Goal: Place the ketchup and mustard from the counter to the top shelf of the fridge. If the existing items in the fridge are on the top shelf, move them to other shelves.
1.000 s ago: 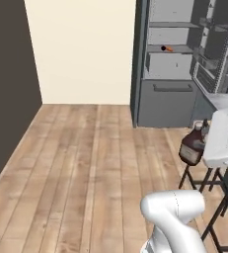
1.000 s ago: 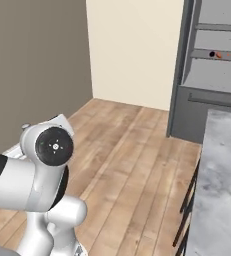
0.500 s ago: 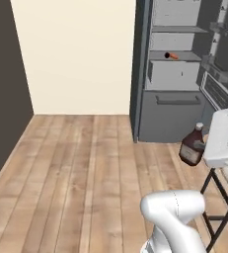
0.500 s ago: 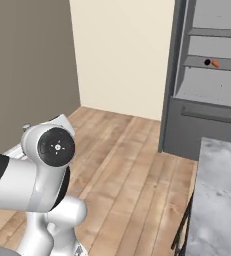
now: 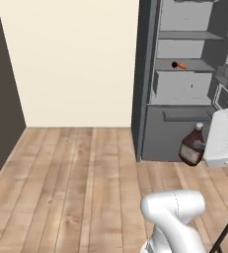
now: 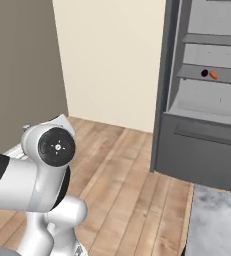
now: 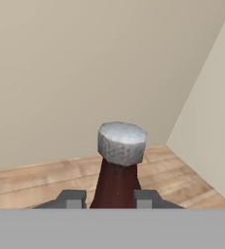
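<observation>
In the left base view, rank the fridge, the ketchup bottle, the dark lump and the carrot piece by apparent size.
1. Fridge, by far the largest.
2. Ketchup bottle, but it is nearer the camera, which inflates it.
3. Carrot piece and dark lump: both tiny and much alike, so I won't rank them.

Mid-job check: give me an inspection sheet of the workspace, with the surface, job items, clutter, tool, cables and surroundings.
Surface: corner of grey-white marbled counter.
Job's things: dark brown-red ketchup bottle held upright in the air; tall dark grey fridge open; small maroon lump and orange carrot-like piece on a middle shelf.
Clutter: nothing seen.
Tool: shut on the bottle's neck.
Cables: nothing seen.
Surroundings: wooden plank floor, cream wall.
</observation>
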